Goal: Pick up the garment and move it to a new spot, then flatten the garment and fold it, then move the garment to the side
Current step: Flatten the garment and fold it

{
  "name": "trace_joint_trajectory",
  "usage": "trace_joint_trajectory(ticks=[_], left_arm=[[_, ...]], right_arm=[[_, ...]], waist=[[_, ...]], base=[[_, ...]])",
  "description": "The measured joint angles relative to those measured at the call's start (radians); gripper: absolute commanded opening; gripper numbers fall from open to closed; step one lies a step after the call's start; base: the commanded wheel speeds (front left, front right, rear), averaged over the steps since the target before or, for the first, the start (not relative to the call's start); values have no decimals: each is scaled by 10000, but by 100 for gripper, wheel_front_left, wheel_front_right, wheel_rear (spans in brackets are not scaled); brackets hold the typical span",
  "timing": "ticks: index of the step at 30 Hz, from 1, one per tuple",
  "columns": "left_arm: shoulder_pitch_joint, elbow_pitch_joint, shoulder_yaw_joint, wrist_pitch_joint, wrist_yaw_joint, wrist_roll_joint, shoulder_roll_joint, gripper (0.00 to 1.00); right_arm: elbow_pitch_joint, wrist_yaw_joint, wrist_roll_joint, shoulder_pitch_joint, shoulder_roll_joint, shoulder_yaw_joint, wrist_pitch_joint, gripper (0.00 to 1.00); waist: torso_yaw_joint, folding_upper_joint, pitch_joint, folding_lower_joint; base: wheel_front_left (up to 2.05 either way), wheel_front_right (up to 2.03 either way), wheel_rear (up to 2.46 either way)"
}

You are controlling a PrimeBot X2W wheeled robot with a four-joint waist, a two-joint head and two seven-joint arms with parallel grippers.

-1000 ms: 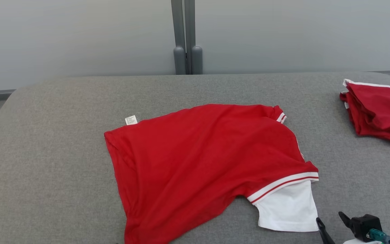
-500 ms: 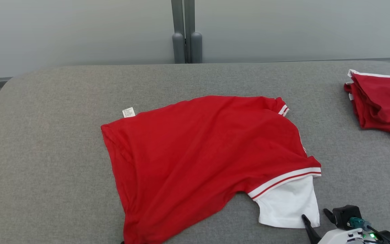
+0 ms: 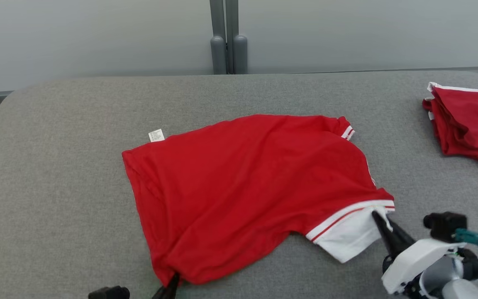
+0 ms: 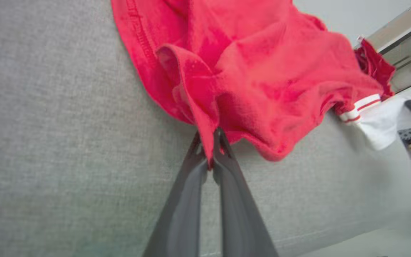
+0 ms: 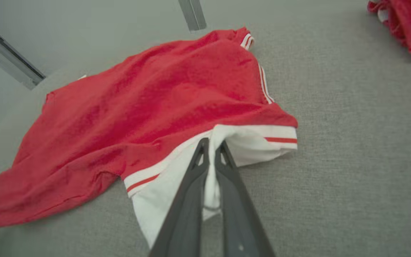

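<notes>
The garment [image 3: 247, 187] is a red shirt with a white, red-striped sleeve, spread crumpled over the grey padded table [image 3: 56, 124]. My left gripper [image 3: 173, 281] is shut on the garment's near red hem corner; in the left wrist view [image 4: 209, 142] its two fingers pinch a fold of red cloth [image 4: 255, 78]. Over on the other side, my right gripper [image 3: 376, 216] is shut on the white sleeve. Seen from the right wrist [image 5: 212, 148], white fabric [image 5: 227, 139] is clamped between the fingers and lifted slightly.
A second red garment [image 3: 467, 124], folded, lies at the table's far right edge. A grey post [image 3: 228, 37] stands behind the table against the pale wall. A small white label [image 3: 156, 135] sticks out at the shirt's far left corner.
Both grippers came forward to the shirt and shut, the left on the near hem and the right on the white sleeve. The sleeve has bunched up. The head camera tilted down slightly.
</notes>
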Motion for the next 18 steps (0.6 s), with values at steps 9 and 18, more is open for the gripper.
trace_joint_trajectory(ticks=[9,18], left_arm=[[384,-7682,2025,514,211,-2579,2675,0],[-4196,-9896,3120,4481,2098,-5022,4247,0]], right_arm=[[-7405,-4,3877,471,-573,-2947,1732,0],[-8184,-2,5045,-4603,-564,-5358,5066,0]], waist=[[-202,0,399,0],[-243,0,1568,0]], base=[[0,0,0],[0,0,0]])
